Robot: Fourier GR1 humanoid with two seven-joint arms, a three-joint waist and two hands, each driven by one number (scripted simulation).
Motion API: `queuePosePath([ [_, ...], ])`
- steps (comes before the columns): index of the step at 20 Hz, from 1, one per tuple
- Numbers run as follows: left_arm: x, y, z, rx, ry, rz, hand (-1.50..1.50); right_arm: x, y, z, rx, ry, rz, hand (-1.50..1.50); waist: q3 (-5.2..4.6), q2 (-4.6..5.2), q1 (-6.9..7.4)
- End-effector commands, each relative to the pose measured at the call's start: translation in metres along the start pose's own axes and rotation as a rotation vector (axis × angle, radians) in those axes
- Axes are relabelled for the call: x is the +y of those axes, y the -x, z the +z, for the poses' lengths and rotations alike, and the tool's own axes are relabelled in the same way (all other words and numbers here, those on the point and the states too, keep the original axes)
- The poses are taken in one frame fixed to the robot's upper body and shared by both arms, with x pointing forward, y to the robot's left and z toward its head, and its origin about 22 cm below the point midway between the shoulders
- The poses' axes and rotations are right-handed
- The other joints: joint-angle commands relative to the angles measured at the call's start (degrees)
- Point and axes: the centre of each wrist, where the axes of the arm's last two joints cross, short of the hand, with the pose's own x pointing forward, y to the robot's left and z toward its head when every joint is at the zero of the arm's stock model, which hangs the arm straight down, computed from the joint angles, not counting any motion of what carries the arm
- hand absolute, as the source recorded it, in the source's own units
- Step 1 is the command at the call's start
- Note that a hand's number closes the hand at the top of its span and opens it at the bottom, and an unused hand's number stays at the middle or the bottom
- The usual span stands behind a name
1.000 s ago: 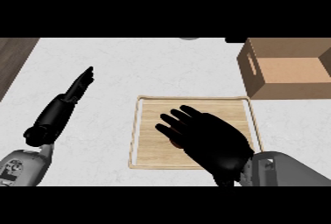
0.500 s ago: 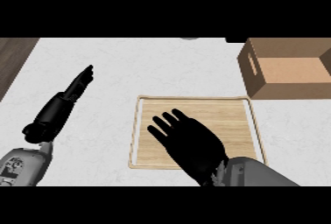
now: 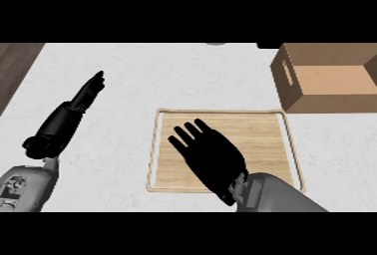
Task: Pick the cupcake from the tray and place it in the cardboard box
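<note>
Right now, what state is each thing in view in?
Tray: flat on the counter, no cupcake visible on its bare parts.
Cardboard box: open at the top, nothing visible inside.
Right robot hand: open, fingers spread, over the tray.
Left robot hand: open, fingers straight, left of the tray, holding nothing.

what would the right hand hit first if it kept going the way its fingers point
Likely the far rim of the tray. The right hand points up and slightly left over bare wood; its height above the tray is unclear, so it may pass over.
</note>
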Motion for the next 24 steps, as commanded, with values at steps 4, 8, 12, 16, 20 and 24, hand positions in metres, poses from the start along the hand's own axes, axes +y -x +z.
queuePosePath([
  [4,0.0,-0.015,-0.004,0.02,-0.005,0.007,0.0,0.011,0.014,-0.016,0.052,0.001,0.032,-1.5,0.02,0.0,0.01],
  [8,-0.012,0.006,0.003,0.002,-0.009,-0.005,0.0,0.03,0.017,-0.017,0.021,-0.018,0.013,-1.5,0.01,0.01,-0.08],
  [12,-0.017,0.004,-0.003,0.011,-0.001,-0.001,0.0,0.044,0.0,-0.028,0.003,-0.043,-0.009,-1.5,0.01,0.03,-0.1],
  [16,0.004,-0.004,0.011,0.012,-0.002,0.016,0.0,0.063,0.025,-0.034,0.014,-0.049,0.001,-1.5,0.02,0.01,0.13],
  [20,-0.009,0.005,0.025,-0.009,-0.009,0.004,0.0,0.06,0.024,-0.033,0.071,-0.044,0.02,-1.5,0.01,-0.05,0.04],
  [24,-0.017,-0.016,-0.002,0.003,-0.012,0.009,0.0,0.065,0.024,-0.041,0.092,-0.038,0.024,-1.5,0.02,-0.04,-0.09],
])
